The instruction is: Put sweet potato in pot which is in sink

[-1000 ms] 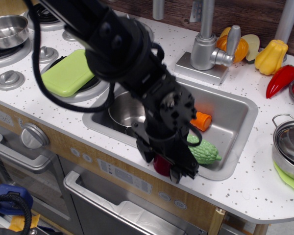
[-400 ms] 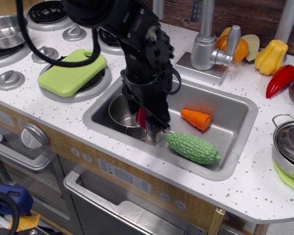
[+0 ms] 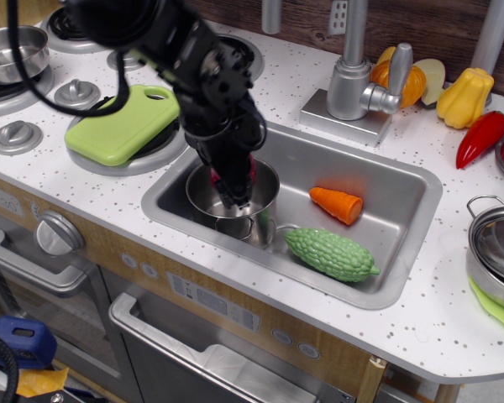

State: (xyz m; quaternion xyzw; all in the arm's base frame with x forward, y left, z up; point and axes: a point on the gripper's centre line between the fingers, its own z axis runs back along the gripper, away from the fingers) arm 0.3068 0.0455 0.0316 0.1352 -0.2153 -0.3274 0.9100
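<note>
The grey sink (image 3: 407, 197) is set in the white speckled counter. A small shiny steel pot (image 3: 263, 220) stands at its left end. My gripper (image 3: 236, 190) hangs over the pot's mouth, fingers pointing down into it. It is shut on the dark maroon sweet potato (image 3: 250, 171), of which only a red sliver shows between the fingers.
An orange carrot (image 3: 337, 204) and a bumpy green gourd (image 3: 331, 253) lie in the sink right of the pot. A silver tap (image 3: 354, 75) stands behind. A green board (image 3: 122, 123) lies on the stove at left. A red pepper (image 3: 480, 138) and a second steel pot (image 3: 494, 248) sit at right.
My gripper has carried the sweet potato from the sink's front edge back and left, and now holds it over the pot's mouth.
</note>
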